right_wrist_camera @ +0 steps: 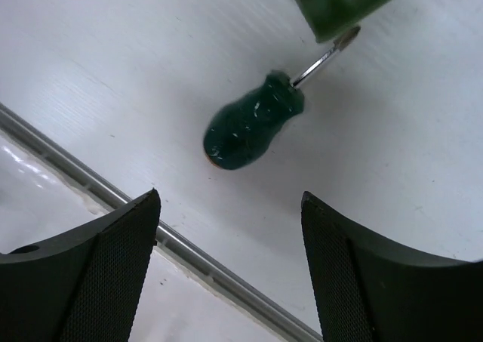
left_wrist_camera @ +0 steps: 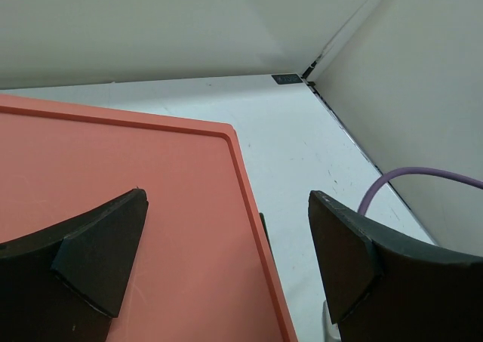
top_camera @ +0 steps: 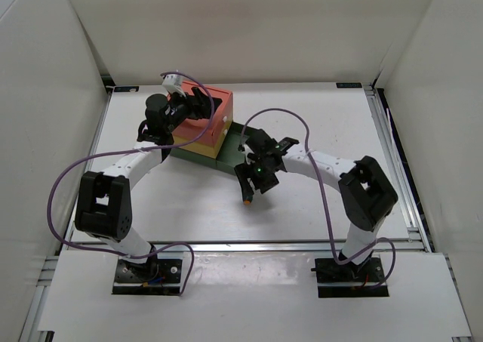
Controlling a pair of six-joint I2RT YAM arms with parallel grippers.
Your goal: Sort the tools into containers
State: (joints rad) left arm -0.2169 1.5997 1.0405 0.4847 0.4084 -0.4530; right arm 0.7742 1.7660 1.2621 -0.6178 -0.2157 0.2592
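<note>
Near the front rail, on the white table [top_camera: 324, 123]: a stubby screwdriver with a glossy dark green handle [right_wrist_camera: 253, 127] is laid flat. A bit of orange shows under the butt end, and the short silver shaft is pointed toward the boxes.
Screwdriver tip: parked right at the corner of the dark green plastic bottom box [right_wrist_camera: 339, 2]. Touching or not can't be told tbh.
Right gripper [right_wrist_camera: 230, 198]: black fingers are spread wide with nothing pinched, held over the table just short of the handle.
In the way: only bare table is seen between those fingers and the handle. The green box corner is crowded up against the shaft end though.
Silver metal rail [right_wrist_camera: 189, 248]: seen running across close by the right fingers, near the handle.
Box stack: salmon-red flat top box [left_wrist_camera: 113, 168], yellow middle box [top_camera: 204, 144], green one underneath. The green one is seen sticking out to the right past the other two.
Left gripper [left_wrist_camera: 226, 206]: spread as well, nothing held. It's parked over the salmon-red top at its right edge, one finger above the lid and the other out past the edge.
Purple cable [left_wrist_camera: 423, 176]: looped just beside that outer finger.
White enclosure walls [top_camera: 249, 25]: the table is boxed in on three sides, well apart from the tool.
</note>
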